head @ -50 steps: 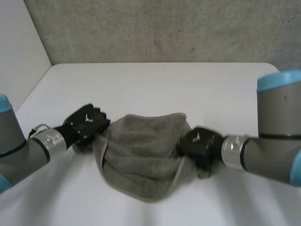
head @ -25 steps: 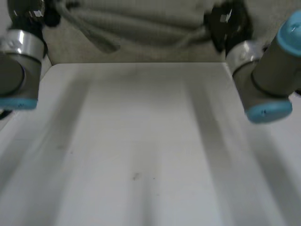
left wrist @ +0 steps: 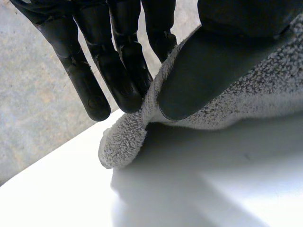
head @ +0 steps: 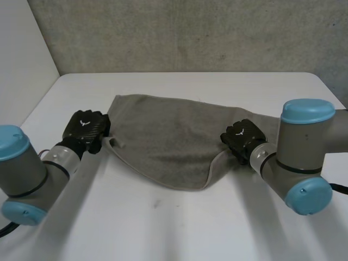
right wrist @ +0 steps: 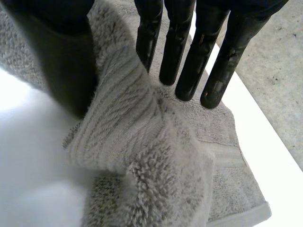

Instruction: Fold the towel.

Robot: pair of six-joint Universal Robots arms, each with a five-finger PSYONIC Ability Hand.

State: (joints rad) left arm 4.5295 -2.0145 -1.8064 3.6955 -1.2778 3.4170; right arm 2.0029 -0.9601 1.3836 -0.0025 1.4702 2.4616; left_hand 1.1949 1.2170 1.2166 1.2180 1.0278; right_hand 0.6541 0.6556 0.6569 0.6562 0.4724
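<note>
- In the head view, the fingers of both hands are tucked behind the backs of the hands, so the grips have to be read from the wrist views.
- The towel [head: 163, 138] is curled over along its near edge on the right hand's side, and what's under that flap can't be made out. In the left wrist view the towel is cut off just past the thumb.
- A plain white table [head: 179, 223] is seen under the towel, a rough grey wall [head: 190, 32] beyond it, and a white panel off to its left.
- The grey towel is laid rumpled across the middle of the table, strung between the two hands.
- Left hand [head: 84, 129], at the towel's left end: the edge is pinched between the thumb and nearly straight fingers [left wrist: 97, 80]. A little corner is left poking out past the fingertips, lifted off the table.
- Right hand [head: 242, 138], at the towel's right end: a bunched-up fold is clamped between the thumb and straight fingers [right wrist: 189, 61]. More towel is spread flat beyond the fingertips.
</note>
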